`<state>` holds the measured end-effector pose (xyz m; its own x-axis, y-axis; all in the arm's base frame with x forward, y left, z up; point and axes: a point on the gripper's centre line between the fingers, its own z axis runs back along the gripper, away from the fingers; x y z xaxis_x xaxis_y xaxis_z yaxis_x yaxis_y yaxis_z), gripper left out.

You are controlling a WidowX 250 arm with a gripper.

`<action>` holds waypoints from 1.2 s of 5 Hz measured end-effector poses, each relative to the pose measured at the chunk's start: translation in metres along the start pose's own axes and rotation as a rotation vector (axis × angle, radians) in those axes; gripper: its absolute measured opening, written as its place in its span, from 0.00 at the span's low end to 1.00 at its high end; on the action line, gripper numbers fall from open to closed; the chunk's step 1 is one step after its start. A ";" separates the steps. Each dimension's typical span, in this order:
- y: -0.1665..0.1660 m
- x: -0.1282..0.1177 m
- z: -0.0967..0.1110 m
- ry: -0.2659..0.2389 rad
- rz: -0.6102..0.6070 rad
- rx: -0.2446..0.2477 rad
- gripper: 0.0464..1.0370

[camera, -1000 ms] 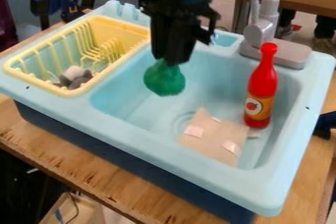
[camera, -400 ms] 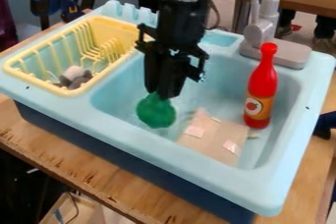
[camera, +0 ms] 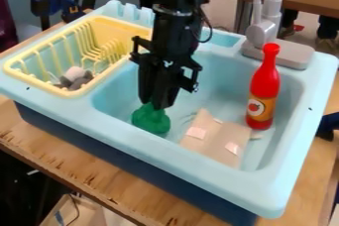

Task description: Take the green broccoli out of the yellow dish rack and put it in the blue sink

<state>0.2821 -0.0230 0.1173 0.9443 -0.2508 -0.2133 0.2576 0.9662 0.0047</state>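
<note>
The black gripper (camera: 156, 105) hangs down into the left part of the sink basin, its fingers shut on a green rounded object (camera: 151, 119). That object is low in the basin, near the front left wall; whether it touches the floor I cannot tell. To its right, a beige piece with pale patches (camera: 215, 138) lies on the basin floor. A red bottle (camera: 264, 88) with an orange label stands upright at the basin's right side.
A yellow dish rack (camera: 47, 91) with a grey and white item (camera: 75, 77) is set in the sink's left side. The light blue sink (camera: 192, 190) has a grey faucet (camera: 265, 27) at the back right. A wooden table (camera: 86, 165) bears it.
The gripper has come down and slightly left with the green object, now lower in the basin. The bottle and the rack have not moved.
</note>
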 end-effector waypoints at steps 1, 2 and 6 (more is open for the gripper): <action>0.001 -0.004 -0.003 0.006 0.012 -0.023 0.31; 0.002 -0.008 -0.002 0.041 0.033 -0.012 0.63; 0.002 -0.052 0.097 -0.166 0.174 0.150 0.97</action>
<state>0.2532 -0.0139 0.2227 0.9944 -0.1004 -0.0335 0.1047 0.9792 0.1740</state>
